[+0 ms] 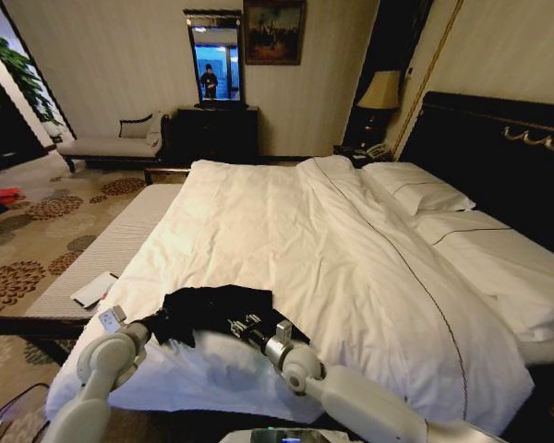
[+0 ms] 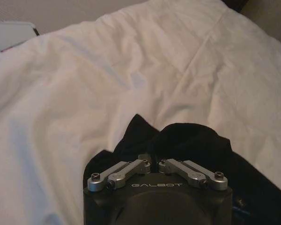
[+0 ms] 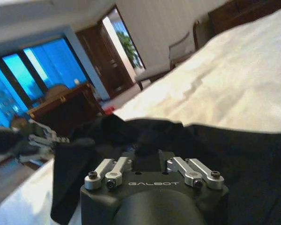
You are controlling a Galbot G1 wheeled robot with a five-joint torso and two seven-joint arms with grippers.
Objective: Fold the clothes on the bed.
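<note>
The black T-shirt lies bunched on the white duvet of the bed, at the duvet's near edge, far from the pillows at the headboard end.

Left pincer: positioned at the left end of the black T-shirt, in contact with the fabric. In the left wrist view the left pincer has its fingers drawn together, with a fold of the black T-shirt pinched between them. State: closed, gripping the shirt.

Right pincer: positioned at the near edge of the black T-shirt, toward its right half. In the right wrist view the right pincer is buried in raised dark fabric; the black T-shirt is gathered up between the finger linkages. State: partly open, closing on the shirt.

Between the two pincers the shirt stands slightly lifted and crumpled off the duvet. A white flat object lies on the striped bench at the foot of the bed, left of the shirt.
</note>
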